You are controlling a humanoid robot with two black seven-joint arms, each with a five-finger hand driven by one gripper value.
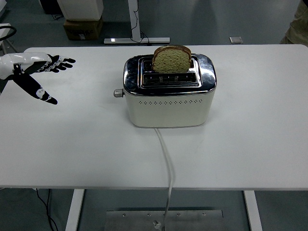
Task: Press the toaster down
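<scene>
A cream toaster (168, 103) with a chrome top stands in the middle of the white table (72, 144). A slice of brown bread (172, 58) stands upright in its far slot, sticking well out. The toaster's lever knob (118, 93) juts from its left end, up high. My left hand (41, 72) hovers over the table's far left, well left of the knob, its fingers spread flat and holding nothing. My right arm is out of view.
A white power cord (166, 159) runs from the toaster's front over the table's near edge. A cardboard box (83, 26) and a desk leg stand on the floor behind. A person's sleeve (298, 24) shows at the top right corner.
</scene>
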